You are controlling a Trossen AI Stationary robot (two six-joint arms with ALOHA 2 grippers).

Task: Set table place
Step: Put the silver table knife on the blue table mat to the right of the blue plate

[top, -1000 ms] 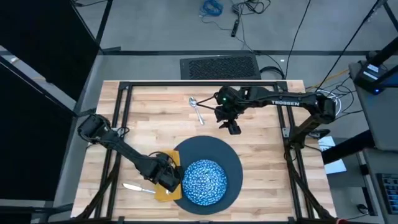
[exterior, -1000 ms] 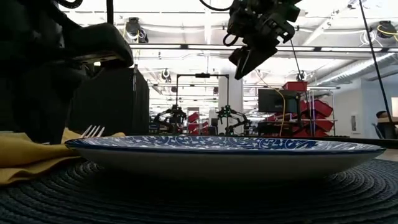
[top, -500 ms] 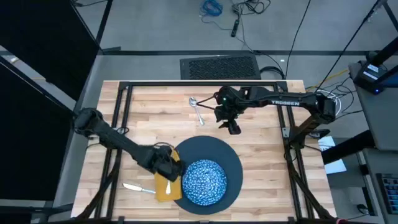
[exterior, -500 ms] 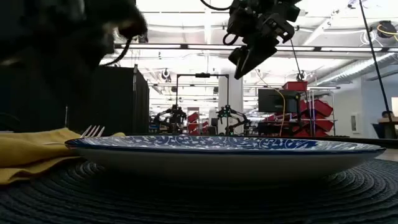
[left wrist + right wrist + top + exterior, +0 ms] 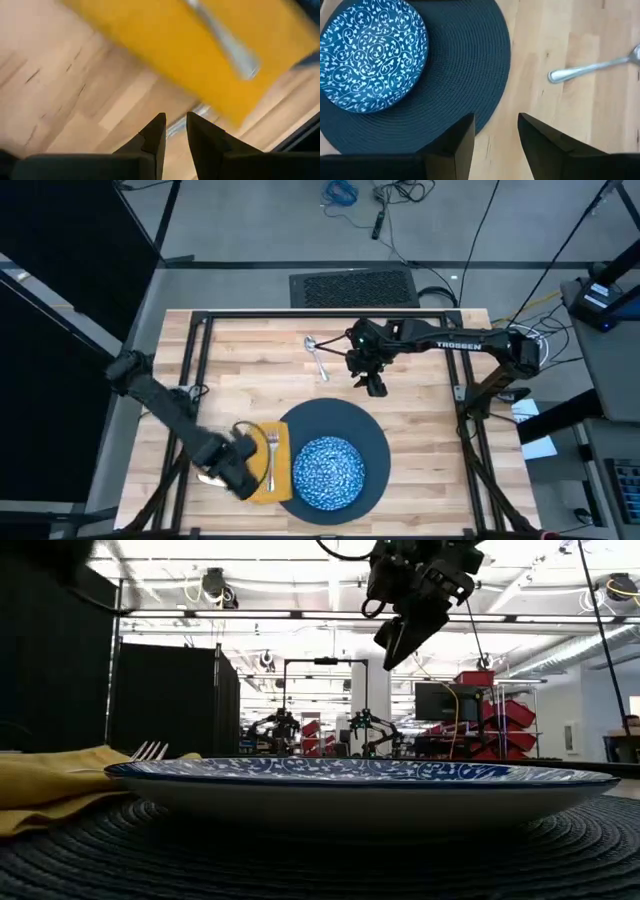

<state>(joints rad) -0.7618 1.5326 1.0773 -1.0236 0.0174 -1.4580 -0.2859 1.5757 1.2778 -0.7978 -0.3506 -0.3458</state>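
Note:
The large dark round woven placemat lies at the table's near middle. The blue-and-white bowl (image 5: 328,472) stands on it. The yellow napkin (image 5: 262,480) lies against the placemat's left rim, with the fork (image 5: 270,458) on top. My left gripper (image 5: 238,475) hovers just left of the napkin, narrowly open over the knife (image 5: 186,119), which lies on the wood. The spoon (image 5: 318,358) lies at the far middle. My right gripper (image 5: 372,383) hangs open above the table between spoon and placemat.
Bare wood of the table (image 5: 430,430) stretches right of the placemat and along the far left. In the low view the bowl (image 5: 360,780) fills the foreground, with the napkin (image 5: 50,790) and the fork's tines (image 5: 148,750) to its left.
My left gripper has risen off the napkin and moved toward the table's left edge, so it now hangs over the knife. The fork has stayed on the napkin and now shows in full from above. My right gripper has kept its place.

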